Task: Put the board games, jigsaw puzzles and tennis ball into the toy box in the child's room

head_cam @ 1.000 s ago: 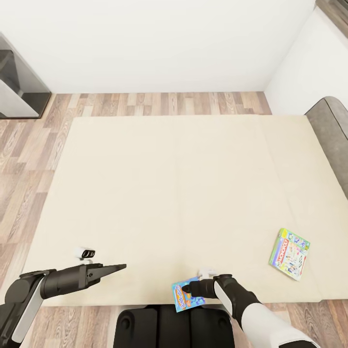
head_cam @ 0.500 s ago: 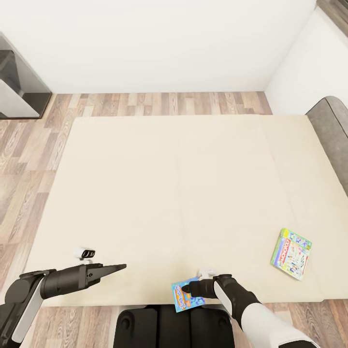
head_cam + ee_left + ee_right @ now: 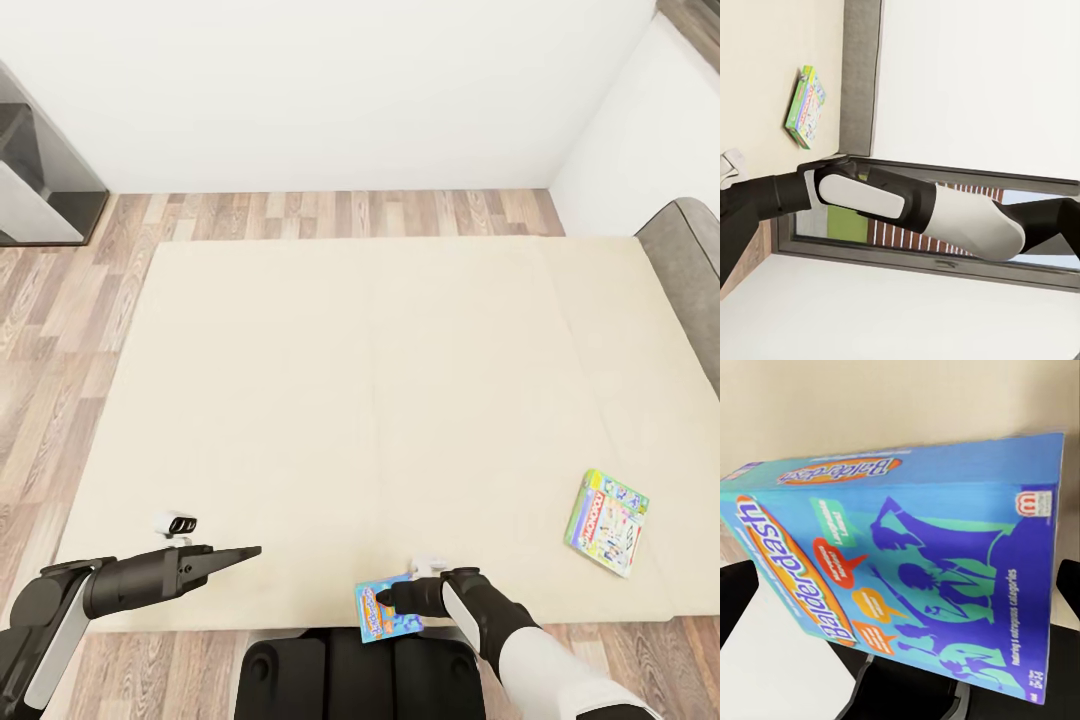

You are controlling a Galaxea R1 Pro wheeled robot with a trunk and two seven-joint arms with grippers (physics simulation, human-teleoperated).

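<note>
From the head camera, the cream bed (image 3: 330, 400) spreads across most of the view, with its grey padded headboard (image 3: 692, 260) at the right edge and wood floor (image 3: 60, 320) beyond its left side and far end. The right gripper (image 3: 392, 600) sits at the near edge of the bed, over the robot's dark base (image 3: 350, 675), its fingers clamped on the blue board game (image 3: 384, 612), which is tilted and hangs partly past the mattress edge. A second board game (image 3: 607, 508), with a green border and pale face, lies flat on the bed well to the right, apart from both arms. The left gripper (image 3: 238, 553) reaches out over the near left part of the bed, its fingers spread wide apart with nothing between them. A dark piece of furniture (image 3: 40, 170) stands against the white wall at far left. In the left wrist camera, the right arm (image 3: 915, 206) crosses the frame in front of a window (image 3: 945, 247), and the green-bordered board game (image 3: 805, 106) lies on the cream bed (image 3: 772, 60) next to the grey headboard (image 3: 861, 75). In the right wrist camera, the blue board game (image 3: 907, 577) stands close up, printed with an orange banner and purple figures, held between the dark fingertips (image 3: 735, 596) at either side, with the cream bed (image 3: 900, 405) behind it.
</note>
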